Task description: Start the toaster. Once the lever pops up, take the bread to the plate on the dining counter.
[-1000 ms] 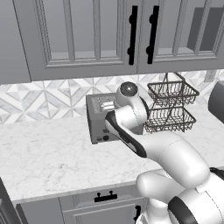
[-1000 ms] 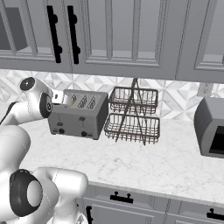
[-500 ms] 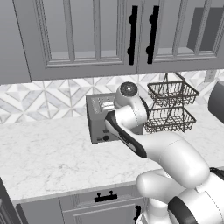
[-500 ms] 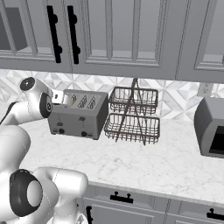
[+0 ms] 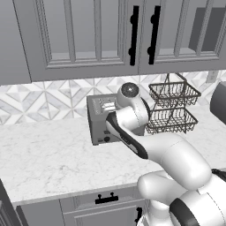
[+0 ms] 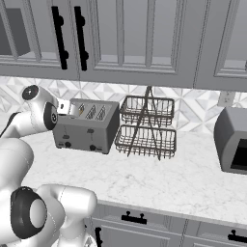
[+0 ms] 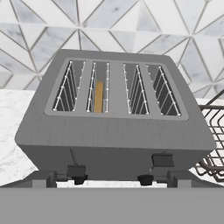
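Cupboards [image 5: 88,35] with black handles run across 12 o'clock above a patterned tile wall [image 6: 193,103].

Bench [image 5: 48,163]: white marbled top, grey drawers along its front edge.

Arm [image 5: 176,163] rises from 5 o'clock in the left base view, bends forward and reaches toward 11 o'clock; its wrist sits against the right end of the toaster and hides that end. In the right base view the hand comes in at 9 o'clock, level with the toaster's top, just beside its left end.

Dark appliance [image 6: 234,142] at 3 o'clock in the right base view, cut off by the frame edge.

Two-tier wire basket [image 6: 147,128] just beside the toaster, on its right in the right base view; touching or not, cannot tell. One corner shows at 3 o'clock in the hand view.

Toaster [image 7: 113,118]: grey, four slots, at the back of the bench near the tiles. In the hand view its front faces 6 o'clock.

Bread [image 7: 99,97]: orange edge, upright in the second slot from the left, sunk below the slot rim.

Levers: left [image 7: 75,170] sits lower than right [image 7: 162,159].

Jaws: spread wide, nothing between them; the tips are hard to make out at 6 o'clock in the hand view.
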Available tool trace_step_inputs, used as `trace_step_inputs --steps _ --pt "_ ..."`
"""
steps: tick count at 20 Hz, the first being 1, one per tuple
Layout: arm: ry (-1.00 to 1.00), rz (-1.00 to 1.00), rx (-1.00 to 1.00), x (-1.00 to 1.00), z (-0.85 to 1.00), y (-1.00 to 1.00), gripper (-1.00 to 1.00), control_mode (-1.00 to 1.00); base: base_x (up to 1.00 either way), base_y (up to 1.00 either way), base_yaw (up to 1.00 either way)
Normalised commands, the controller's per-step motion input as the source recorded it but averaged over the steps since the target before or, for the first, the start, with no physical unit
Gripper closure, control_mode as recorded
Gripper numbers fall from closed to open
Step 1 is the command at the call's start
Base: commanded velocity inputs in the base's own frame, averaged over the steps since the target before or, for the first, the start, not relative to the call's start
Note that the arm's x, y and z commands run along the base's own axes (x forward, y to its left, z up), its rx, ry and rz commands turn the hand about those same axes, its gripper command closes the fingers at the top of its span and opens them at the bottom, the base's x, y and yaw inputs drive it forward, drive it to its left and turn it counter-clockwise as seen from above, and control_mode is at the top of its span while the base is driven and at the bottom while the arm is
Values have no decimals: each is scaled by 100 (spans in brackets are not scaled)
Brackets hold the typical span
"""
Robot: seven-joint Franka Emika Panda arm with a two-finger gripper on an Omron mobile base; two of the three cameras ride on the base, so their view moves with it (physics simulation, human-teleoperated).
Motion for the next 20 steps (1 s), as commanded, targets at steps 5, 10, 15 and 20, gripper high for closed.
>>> trace_step_inputs --steps 5,10,15,20 --pt "0 0 0 0 0 0 -100 -100 0 0 0" --pt "0 0 0 0 0 0 -100 -100 0 0 0" --pt "0 0 0 0 0 0 -100 -100 0 0 0" --pt "0 0 0 0 0 0 -100 -100 0 0 0"
